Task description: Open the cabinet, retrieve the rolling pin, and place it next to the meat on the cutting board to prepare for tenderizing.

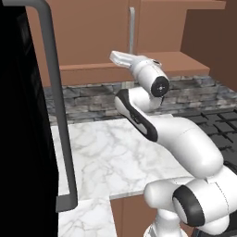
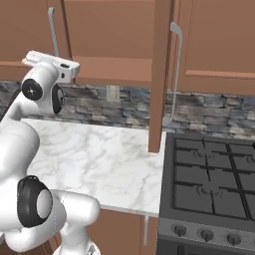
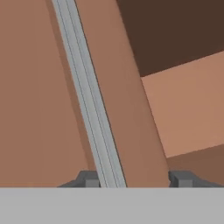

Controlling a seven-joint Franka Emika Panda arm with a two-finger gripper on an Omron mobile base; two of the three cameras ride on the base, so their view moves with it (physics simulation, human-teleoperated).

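Note:
The brown wall cabinet (image 2: 104, 30) hangs above the counter. Its right door (image 2: 159, 74) stands swung out, edge-on in the right base view, with its silver bar handle (image 2: 174, 74) facing right. The left door (image 1: 88, 28) is flat against the cabinet. My gripper (image 3: 135, 179) is raised to the lower end of the left door's handle (image 3: 89, 100). The bar runs between my two fingertips, close to the left one, with a gap to the right one, so the jaws are open. Past the door's edge I see the dark cabinet interior (image 3: 175, 30). The rolling pin, meat and cutting board are out of view.
A black microwave (image 1: 18, 115) with a grey bar handle (image 1: 60, 115) stands close on the left. The white marble counter (image 1: 115, 157) lies below the arm, with a stone backsplash (image 2: 209, 107) behind it. A dark stove (image 2: 214, 184) sits to the right.

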